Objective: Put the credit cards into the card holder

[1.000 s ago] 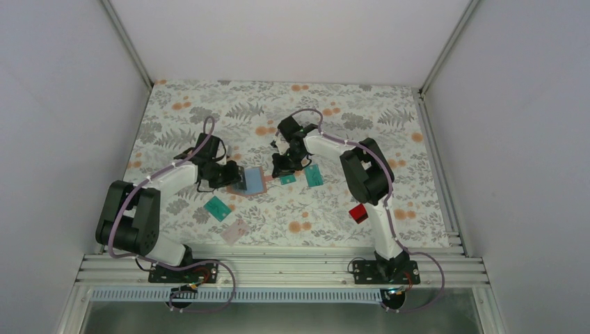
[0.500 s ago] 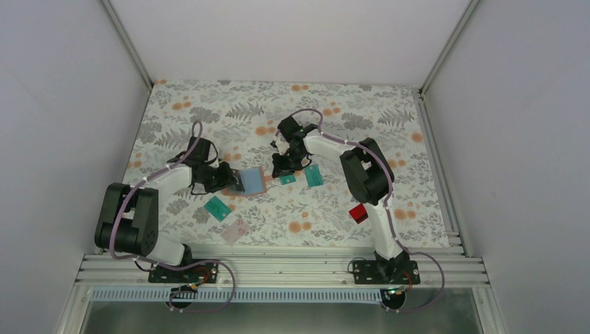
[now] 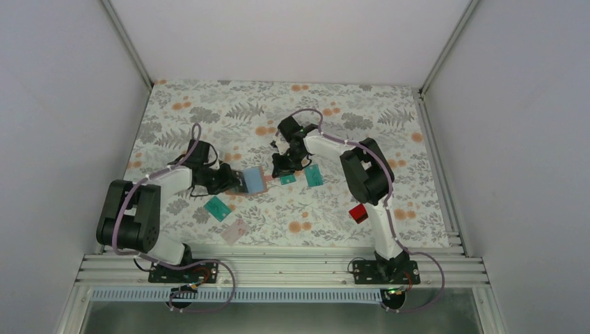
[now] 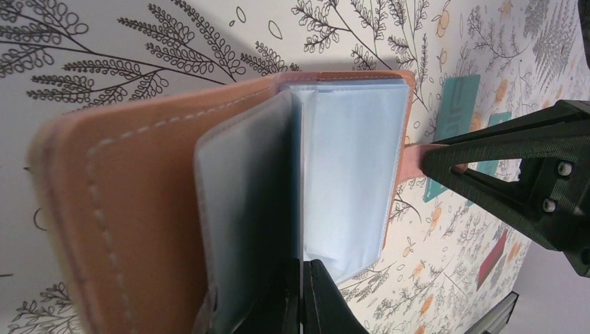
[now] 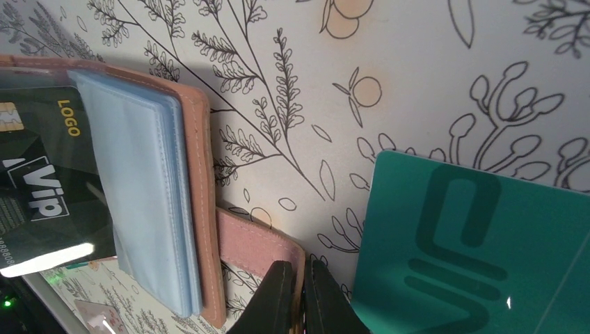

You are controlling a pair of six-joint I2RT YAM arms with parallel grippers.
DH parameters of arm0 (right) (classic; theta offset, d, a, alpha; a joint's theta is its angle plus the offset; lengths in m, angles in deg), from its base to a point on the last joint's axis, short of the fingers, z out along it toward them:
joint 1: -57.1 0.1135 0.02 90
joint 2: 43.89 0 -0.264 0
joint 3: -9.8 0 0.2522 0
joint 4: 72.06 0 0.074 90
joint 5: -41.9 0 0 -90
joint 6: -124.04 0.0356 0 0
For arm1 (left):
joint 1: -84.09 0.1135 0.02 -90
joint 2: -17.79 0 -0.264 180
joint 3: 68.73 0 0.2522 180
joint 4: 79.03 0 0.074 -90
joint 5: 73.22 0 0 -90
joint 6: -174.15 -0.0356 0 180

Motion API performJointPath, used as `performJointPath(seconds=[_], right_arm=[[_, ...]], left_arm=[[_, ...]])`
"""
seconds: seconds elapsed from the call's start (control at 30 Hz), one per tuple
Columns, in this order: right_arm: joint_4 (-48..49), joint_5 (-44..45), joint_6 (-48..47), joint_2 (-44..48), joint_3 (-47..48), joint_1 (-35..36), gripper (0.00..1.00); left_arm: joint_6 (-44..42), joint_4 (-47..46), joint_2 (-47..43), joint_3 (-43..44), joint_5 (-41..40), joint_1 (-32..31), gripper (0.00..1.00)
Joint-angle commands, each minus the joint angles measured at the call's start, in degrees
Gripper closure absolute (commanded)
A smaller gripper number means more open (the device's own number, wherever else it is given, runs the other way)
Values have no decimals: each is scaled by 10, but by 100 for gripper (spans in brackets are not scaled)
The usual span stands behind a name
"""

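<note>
Sleeve-spreading step: the card holder [image 3: 252, 181] lies open, with the left gripper [image 4: 303, 275] clenched on its clear sleeves and the right gripper [image 5: 300, 278] clenched on its strap tab. The black card [image 5: 42, 188] looks seated inside. Next we'd free one jaw for the teal card [image 5: 473, 236] just right of the holder, where the cloth beyond is open.

The black card [image 5: 42, 174], tucked in the card holder [image 5: 197, 181], reads "LOGO" in gold letters and "Vip" in white. Small white digits along its edge are cut off and unreadable. The teal-green card [image 5: 473, 257] bears only a darker, curved S-like sign.
</note>
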Motion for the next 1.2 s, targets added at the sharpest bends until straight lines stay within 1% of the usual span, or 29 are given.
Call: performJointPath(seconds=[0.0,0.2,0.37,0.6,0.7,0.83,0.93,1.0,1.17], right_arm=[[-25,16,-7,-18,-21,5,96],[-23,15,-4,-18,-24,5,96],[-20,14,-3,-15,-32,5,96],[-31,28,-15,-11,-28,5,95],[-39,23,-30,0,-2,4,83],[-59,9,-47,13,45,4,72],[-65,-15,-50,20,72,4,67],[-59,-29,-49,27,74,5,64],[-48,-45,-52,25,67,16,63]], left_arm=[[5,-27,15,-7,22,2,98],[6,-35,22,-16,31,4,98],[10,-62,22,-33,64,23,98],[-11,-61,9,-24,93,36,98],[-25,-44,9,-13,90,36,98],[-36,-35,15,-8,91,36,98],[-45,-24,19,-3,87,36,98],[-51,-15,19,2,83,36,98],[-65,-3,25,8,82,36,98]])
